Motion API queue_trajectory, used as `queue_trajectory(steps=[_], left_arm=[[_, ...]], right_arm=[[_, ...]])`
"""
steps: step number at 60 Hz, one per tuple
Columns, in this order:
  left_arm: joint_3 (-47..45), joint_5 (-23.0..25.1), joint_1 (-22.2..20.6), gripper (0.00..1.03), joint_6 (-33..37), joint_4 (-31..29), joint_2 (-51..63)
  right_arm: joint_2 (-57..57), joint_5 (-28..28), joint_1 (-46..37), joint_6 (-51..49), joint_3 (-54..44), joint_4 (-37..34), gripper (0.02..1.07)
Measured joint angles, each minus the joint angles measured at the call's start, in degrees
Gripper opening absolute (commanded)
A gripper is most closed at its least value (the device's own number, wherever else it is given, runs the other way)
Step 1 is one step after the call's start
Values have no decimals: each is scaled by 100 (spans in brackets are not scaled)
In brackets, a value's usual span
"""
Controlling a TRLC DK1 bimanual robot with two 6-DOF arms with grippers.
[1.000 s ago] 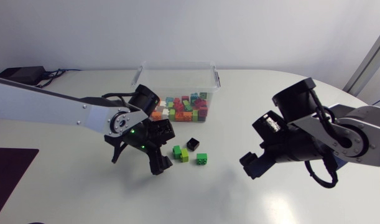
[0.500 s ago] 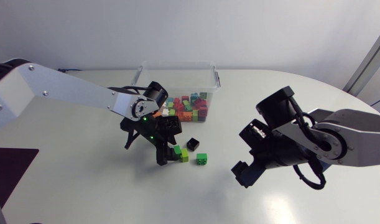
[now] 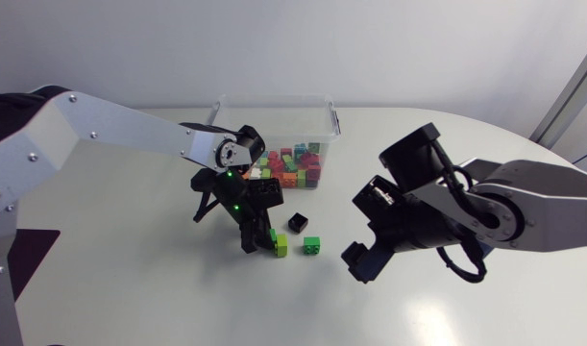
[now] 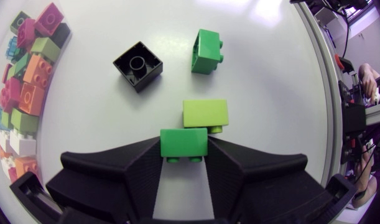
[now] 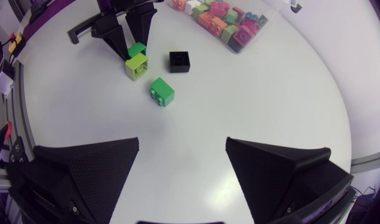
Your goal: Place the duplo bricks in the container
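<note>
The left end effector (image 4: 184,149) was closed on a dark green brick (image 4: 184,142). Its two fingers met the brick's opposite sides, and the brick rested on the table (image 3: 130,288) just below the middle of the head view. The grip came from the side away from the lime brick (image 4: 205,112), which lay touching the green one just ahead of the fingers. That probably let the green brick be lifted without taking its neighbour along.

A black brick (image 4: 137,65), lying hollow side up, and a second green brick (image 4: 206,51) lay farther ahead, a little apart from each other. Both were loose and waiting their turn. The container (image 3: 274,97) stood above centre in the head view and held a heap of coloured bricks (image 3: 288,163). It was close to the loose four, so the carry looked short.

The right end effector (image 5: 182,155) hung open over bare table at the lower right of centre, its fingers spread wide and nothing between them. It faced the loose bricks, likely ready for the next one.

A second before, the left end effector had been a little higher and to the left, clear of the bricks, and it had since swung in around the green one. The right arm had come in toward the centre. The four loose bricks had scarcely shifted.
</note>
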Motion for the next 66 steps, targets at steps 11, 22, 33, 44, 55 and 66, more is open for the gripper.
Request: queue_trajectory(steps=[11, 22, 33, 44, 55, 66], left_arm=[[4, 188, 136, 29, -4, -173, -153], [-70, 369, 210, 29, -181, -284, -1266], [15, 433, 402, 29, -586, -284, -2192], [435, 557, 754, 29, -1178, 28, -2232], [761, 581, 1058, 29, -2050, 881, -2133], [1438, 581, 1268, 30, -2645, 1139, -1639]], right_arm=[[737, 22, 264, -229, 310, 195, 103], [1604, -79, 256, -1078, 804, 131, 103], [2157, -568, 31, -1963, 1250, 44, 103], [2566, -944, -210, -2524, 1856, -330, 102], [2942, -966, -188, -2844, 2199, -560, 93], [3248, -968, -66, -2922, 2337, -752, 47]])
